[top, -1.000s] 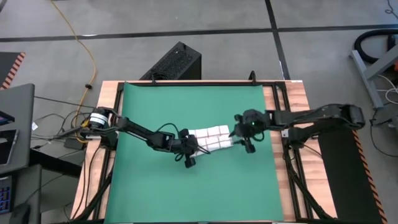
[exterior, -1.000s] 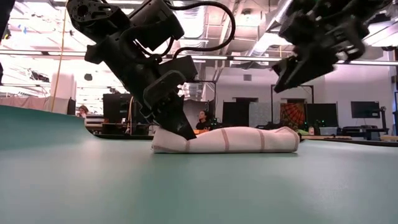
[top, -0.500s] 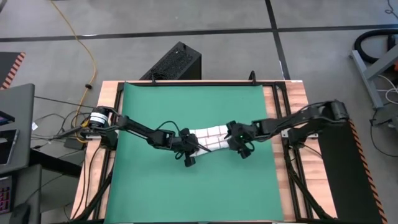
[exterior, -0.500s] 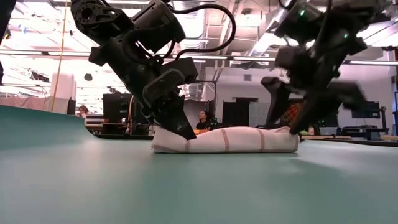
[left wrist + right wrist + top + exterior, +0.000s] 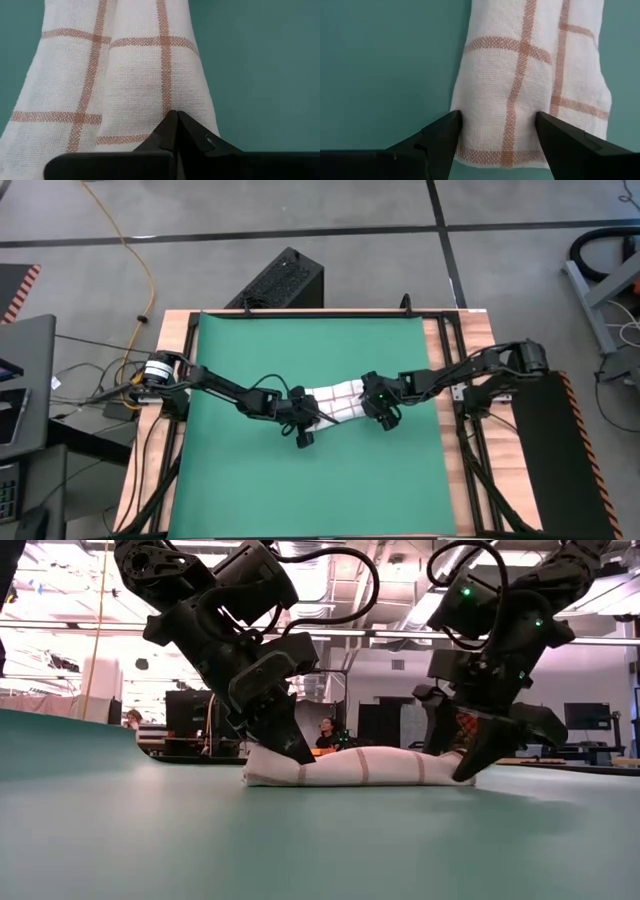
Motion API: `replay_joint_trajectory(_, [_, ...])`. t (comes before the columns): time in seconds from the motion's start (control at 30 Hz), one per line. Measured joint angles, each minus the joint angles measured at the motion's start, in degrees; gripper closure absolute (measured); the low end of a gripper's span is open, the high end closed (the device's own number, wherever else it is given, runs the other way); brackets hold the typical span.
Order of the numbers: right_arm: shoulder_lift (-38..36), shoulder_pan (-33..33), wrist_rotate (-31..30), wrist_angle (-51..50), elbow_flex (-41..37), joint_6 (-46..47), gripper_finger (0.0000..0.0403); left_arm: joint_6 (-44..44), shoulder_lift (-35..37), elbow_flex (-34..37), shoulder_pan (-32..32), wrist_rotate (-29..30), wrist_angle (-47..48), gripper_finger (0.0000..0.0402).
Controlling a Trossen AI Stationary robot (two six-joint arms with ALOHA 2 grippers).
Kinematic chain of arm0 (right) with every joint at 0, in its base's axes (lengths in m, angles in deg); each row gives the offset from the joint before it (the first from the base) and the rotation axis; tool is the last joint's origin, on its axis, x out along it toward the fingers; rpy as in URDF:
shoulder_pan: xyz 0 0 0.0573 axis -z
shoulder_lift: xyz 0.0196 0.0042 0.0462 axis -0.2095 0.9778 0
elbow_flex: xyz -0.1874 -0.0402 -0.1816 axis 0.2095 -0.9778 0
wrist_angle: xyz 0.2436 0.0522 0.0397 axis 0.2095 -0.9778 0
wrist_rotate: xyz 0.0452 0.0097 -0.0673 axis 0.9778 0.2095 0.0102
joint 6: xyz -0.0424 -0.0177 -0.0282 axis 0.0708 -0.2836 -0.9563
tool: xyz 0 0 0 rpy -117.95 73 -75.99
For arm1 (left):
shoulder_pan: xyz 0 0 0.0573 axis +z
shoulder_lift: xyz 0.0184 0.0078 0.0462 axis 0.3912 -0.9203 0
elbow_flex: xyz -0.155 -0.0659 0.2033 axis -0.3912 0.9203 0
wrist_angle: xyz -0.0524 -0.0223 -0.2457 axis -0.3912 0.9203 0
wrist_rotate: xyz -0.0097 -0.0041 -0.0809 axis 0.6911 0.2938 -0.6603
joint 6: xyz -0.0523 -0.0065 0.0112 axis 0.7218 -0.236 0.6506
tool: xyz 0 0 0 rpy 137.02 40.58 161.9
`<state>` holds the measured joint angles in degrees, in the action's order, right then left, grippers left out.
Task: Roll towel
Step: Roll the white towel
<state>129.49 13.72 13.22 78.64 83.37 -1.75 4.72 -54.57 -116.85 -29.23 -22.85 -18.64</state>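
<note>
**At the roll's ends: right jaws wide, left tips pinched**

Lying mid-table on the flat green mat [image 5: 300, 480], the thin white cloth towel with a red-brown grid [image 5: 338, 399] is a low, rolled-up bundle running crosswise between the two arms.

Left end: left gripper [image 5: 304, 420] sits tip-down on the towel's left end, fingers fully closed, tips meeting in one point against the cloth (left wrist view shows them pressed onto the fabric [image 5: 150, 75], no gap between them). Whether any cloth is pinched between them I can't tell. Low view has the left gripper [image 5: 290, 745] angled down into that end of the bundle [image 5: 360, 766].

Right end: right gripper [image 5: 378, 408] is at the towel's right end, jaws spread wide, one finger at the roll's near edge, the other over the middle of the cloth. Right wrist view: only the left finger is at the cloth's edge [image 5: 520, 90], the right one is over the fabric. Low view shows the right gripper [image 5: 470, 755] down at mat level.
</note>
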Motion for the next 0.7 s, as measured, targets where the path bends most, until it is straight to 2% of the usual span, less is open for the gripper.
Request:
replay_joint_trajectory(0.17, [-7.2, 0.02, -1.56, -2.32, 0.66, -0.52, 0.0118, -0.29, -0.02, 0.0, 0.0, -0.49, 0.33, 0.0401])
replay_joint_trajectory(0.33, [-13.48, -1.17, 3.18, -4.14, 1.09, -0.46, 0.0117, -0.62, -0.02, 0.02, 0.0, -0.71, 0.31, 0.0401])
replay_joint_trajectory(0.47, [-13.18, -2.71, 3.86, -5.16, 1.04, -1.67, 0.0117, -0.97, -0.02, 0.02, 0.0, -0.78, 0.29, 0.0401])
replay_joint_trajectory(0.7, [-6.9, -2.1, 2.09, -3.6, 1.04, -3.8, 0.0117, -0.93, -0.04, 0.04, 0.0, -0.8, 0.32, 0.0401])
